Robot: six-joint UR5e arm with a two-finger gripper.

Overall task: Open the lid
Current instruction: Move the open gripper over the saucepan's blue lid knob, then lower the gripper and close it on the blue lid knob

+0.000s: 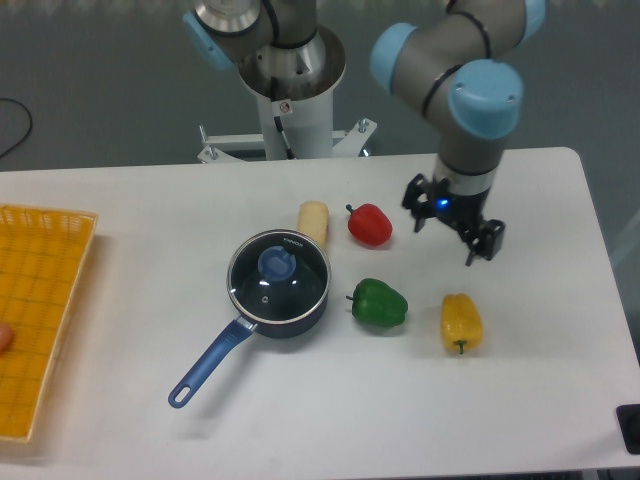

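A yellow basket (40,300) sits at the far left edge of the white table (330,400), partly cut off by the frame, with a small pinkish object (5,338) just visible inside it at the border. A broad bare stretch of tabletop separates the basket from the dark blue saucepan (255,325), whose long handle points toward the front left. The lid (278,280) rests flat on the pan, its blue knob centred, covering whatever may be inside. A pale cylindrical piece of food (313,220) lies just behind the pan's rim. To the right, a red pepper (369,225) sits behind a green pepper (379,303), and a yellow pepper (461,322) lies further right, all apart from one another. The gripper (455,222) hangs above the table between the red and yellow peppers, its two fingers spread and holding nothing, well away from the lid. Open table runs on to the right edge
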